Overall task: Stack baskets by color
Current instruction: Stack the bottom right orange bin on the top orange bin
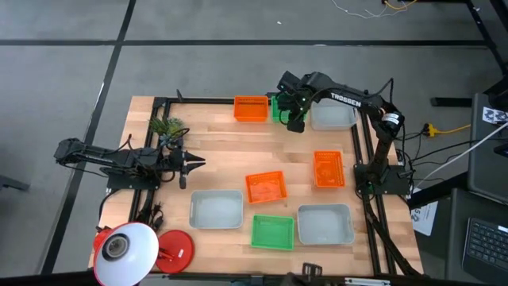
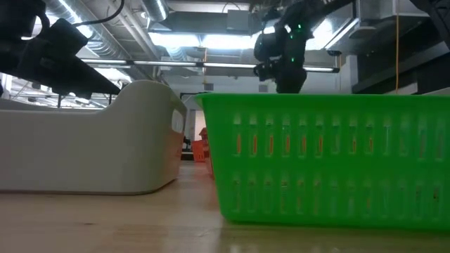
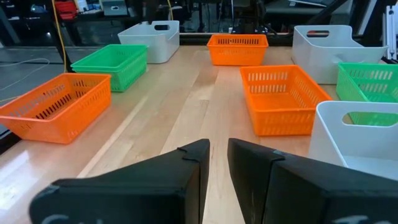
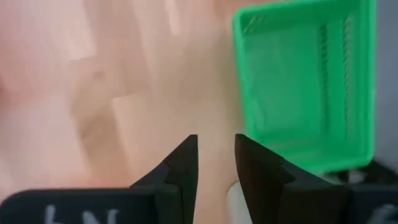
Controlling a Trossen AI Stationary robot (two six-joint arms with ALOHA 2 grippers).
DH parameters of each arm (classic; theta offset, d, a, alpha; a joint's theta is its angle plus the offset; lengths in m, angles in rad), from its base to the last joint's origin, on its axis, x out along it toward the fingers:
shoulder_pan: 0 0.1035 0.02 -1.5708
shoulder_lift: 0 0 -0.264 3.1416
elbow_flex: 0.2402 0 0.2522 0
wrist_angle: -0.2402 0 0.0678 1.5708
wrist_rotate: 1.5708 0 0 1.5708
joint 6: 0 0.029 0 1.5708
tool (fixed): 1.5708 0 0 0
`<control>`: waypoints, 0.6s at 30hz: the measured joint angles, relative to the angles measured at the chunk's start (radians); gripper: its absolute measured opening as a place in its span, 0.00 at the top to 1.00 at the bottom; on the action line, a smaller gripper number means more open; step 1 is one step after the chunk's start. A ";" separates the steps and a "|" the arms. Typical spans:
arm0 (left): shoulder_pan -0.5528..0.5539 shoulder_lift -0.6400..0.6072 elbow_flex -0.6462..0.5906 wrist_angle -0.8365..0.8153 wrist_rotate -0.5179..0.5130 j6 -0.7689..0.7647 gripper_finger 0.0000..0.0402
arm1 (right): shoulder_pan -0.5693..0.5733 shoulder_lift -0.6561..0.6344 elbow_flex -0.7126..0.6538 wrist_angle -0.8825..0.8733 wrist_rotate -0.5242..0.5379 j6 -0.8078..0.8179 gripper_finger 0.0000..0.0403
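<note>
- Baskets, far row of the table (image 1: 214,131): an orange basket (image 1: 251,108), a green basket (image 1: 279,109) just beside it and largely covered by the right arm, then a grey-white basket (image 1: 333,116).
- Mid-table: an orange basket by the right side (image 1: 328,169) and a central orange basket (image 1: 265,187), apart from each other.
- Near row: a left grey-white basket (image 1: 216,210), a near green basket (image 1: 272,231) and a right grey-white basket (image 1: 325,224), close together; none is stacked.
- Right tool (image 4: 214,155): over the far green basket's edge, fingers a narrow gap apart, holding nothing.
- Left tool (image 1: 194,164): low at the table's left side, pointing across it, fingers slightly apart, empty.
- Other items: a red-and-white lamp (image 1: 131,249) at the near left corner; a small green plant (image 1: 166,125) at the left edge.
</note>
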 joint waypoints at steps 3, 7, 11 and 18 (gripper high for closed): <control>0.000 0.000 0.000 0.000 0.000 0.000 0.87 | 0.024 0.000 0.044 -0.127 0.000 0.082 0.74; 0.000 0.000 0.000 0.000 0.000 0.000 0.87 | 0.061 0.000 0.064 -0.278 0.000 0.170 0.74; 0.000 0.000 0.000 0.000 0.000 0.000 0.87 | 0.101 -0.015 0.036 -0.377 0.000 0.220 0.74; 0.000 0.000 0.000 0.002 0.000 0.000 0.87 | 0.185 -0.144 -0.094 -0.379 -0.006 0.304 0.74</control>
